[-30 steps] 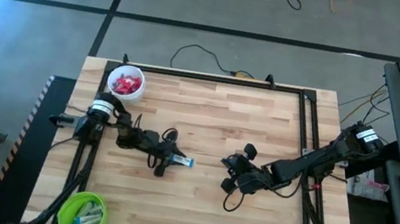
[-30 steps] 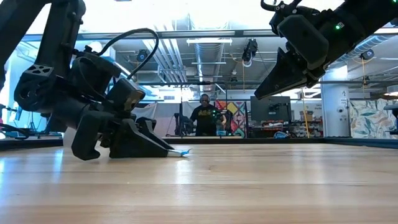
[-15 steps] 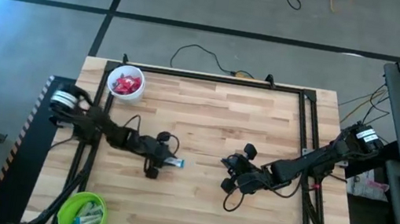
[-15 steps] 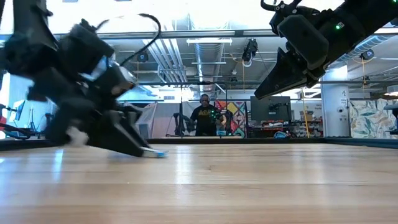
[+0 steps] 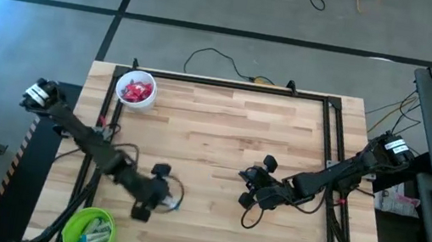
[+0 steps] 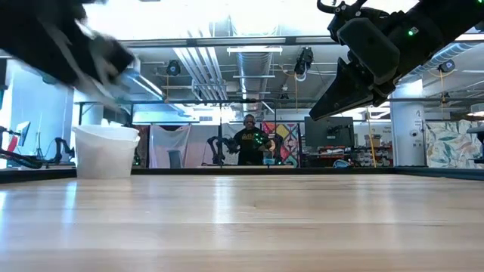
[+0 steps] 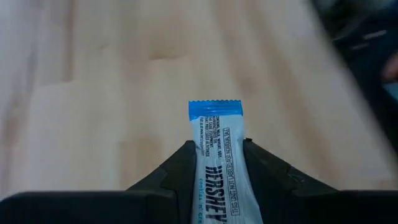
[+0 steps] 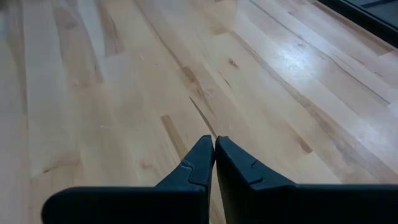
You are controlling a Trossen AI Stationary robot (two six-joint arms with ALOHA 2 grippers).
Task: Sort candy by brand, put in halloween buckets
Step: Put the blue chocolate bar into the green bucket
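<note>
left gripper [image 7: 217, 168] pinched on a light blue and white candy [image 7: 216, 155] (hershey's wrapper), above the table [image 5: 231, 132] near the lime green bucket [image 5: 88, 231]. white bucket [image 5: 136, 90] with red candies at the far left corner. right gripper [image 8: 214, 155] fingers pressed together, empty, mid-table.

Light butcher-block table [image 5: 231, 132] with white bucket [image 5: 136, 90] and lime green bucket [image 5: 88, 231] on it.

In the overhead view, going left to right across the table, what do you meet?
Green bucket and white bucket near the left edge (their order is too close to call) → left gripper holding a blue-and-white candy → right gripper, shut and empty.
</note>
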